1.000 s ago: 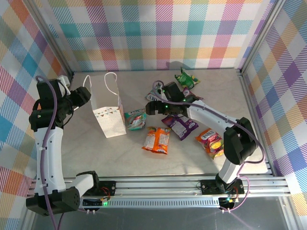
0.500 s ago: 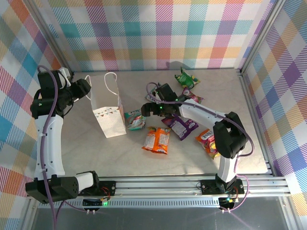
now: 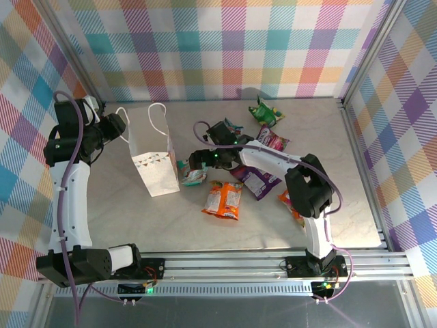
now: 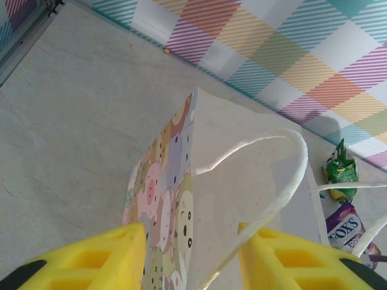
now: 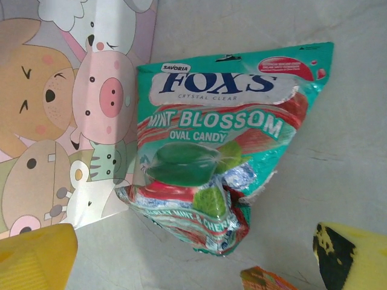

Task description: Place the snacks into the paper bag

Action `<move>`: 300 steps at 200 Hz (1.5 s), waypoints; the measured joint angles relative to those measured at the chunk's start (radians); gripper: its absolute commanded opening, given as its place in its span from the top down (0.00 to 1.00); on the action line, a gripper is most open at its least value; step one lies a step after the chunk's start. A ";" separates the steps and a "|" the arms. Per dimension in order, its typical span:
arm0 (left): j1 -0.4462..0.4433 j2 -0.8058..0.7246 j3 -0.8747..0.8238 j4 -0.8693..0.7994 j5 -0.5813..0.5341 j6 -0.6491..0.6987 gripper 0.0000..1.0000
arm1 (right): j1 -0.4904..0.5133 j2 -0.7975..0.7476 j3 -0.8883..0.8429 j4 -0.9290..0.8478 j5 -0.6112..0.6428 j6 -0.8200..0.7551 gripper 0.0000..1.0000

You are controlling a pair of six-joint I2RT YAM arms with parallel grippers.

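Your right gripper (image 5: 193, 257), spread wide, hangs over the teal foil candy packet (image 5: 211, 151), which touches the white animal-print paper bag (image 5: 72, 121). Your left gripper (image 4: 192, 237) is part-open beside the bag, not pinching it.

There is one paper bag (image 3: 156, 160). Seven foil snack packets (image 3: 256, 179): two teal packets (image 3: 192, 178) (image 3: 232, 125), two orange packets (image 3: 223, 199), two purple packets (image 3: 273, 141), one green packet (image 3: 266, 113).

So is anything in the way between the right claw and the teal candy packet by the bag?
No, nothing visible is in the way. The right gripper hangs just above the teal packet with its jaws wide open, and the packet lies bare on the table, its edge against the paper bag.
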State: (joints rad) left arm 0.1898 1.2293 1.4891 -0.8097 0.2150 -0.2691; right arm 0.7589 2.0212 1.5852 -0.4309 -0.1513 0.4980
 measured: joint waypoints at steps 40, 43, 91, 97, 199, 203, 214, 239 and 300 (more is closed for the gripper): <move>0.004 0.000 -0.001 0.000 0.000 0.000 0.57 | 0.006 0.060 0.052 -0.019 0.000 0.017 0.01; 0.004 0.000 -0.001 0.000 0.000 0.000 0.57 | 0.006 0.064 0.054 -0.021 0.000 0.018 0.01; 0.004 0.000 -0.001 0.000 0.000 0.000 0.57 | 0.008 0.128 0.117 -0.074 0.005 0.037 0.02; 0.004 0.000 -0.001 0.000 0.000 0.000 0.56 | 0.008 0.138 0.128 -0.082 0.007 0.040 0.02; 0.004 -0.002 -0.016 -0.003 0.000 0.000 0.56 | 0.021 0.206 0.212 -0.180 0.037 0.049 0.18; 0.004 -0.002 -0.018 -0.003 0.000 0.000 0.56 | 0.021 0.206 0.212 -0.180 0.037 0.051 0.19; 0.005 -0.006 -0.021 -0.004 0.000 0.000 0.56 | 0.021 0.206 0.212 -0.180 0.037 0.056 0.19; 0.005 -0.014 -0.025 -0.004 0.000 0.000 0.56 | 0.021 0.209 0.212 -0.184 0.037 0.066 0.26; 0.005 -0.024 -0.027 -0.007 0.000 0.000 0.56 | 0.021 0.209 0.212 -0.192 0.050 0.072 0.44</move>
State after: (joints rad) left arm 0.1951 1.2049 1.4616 -0.8165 0.2150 -0.2691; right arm 0.7803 2.2307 1.7969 -0.6231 -0.1017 0.5697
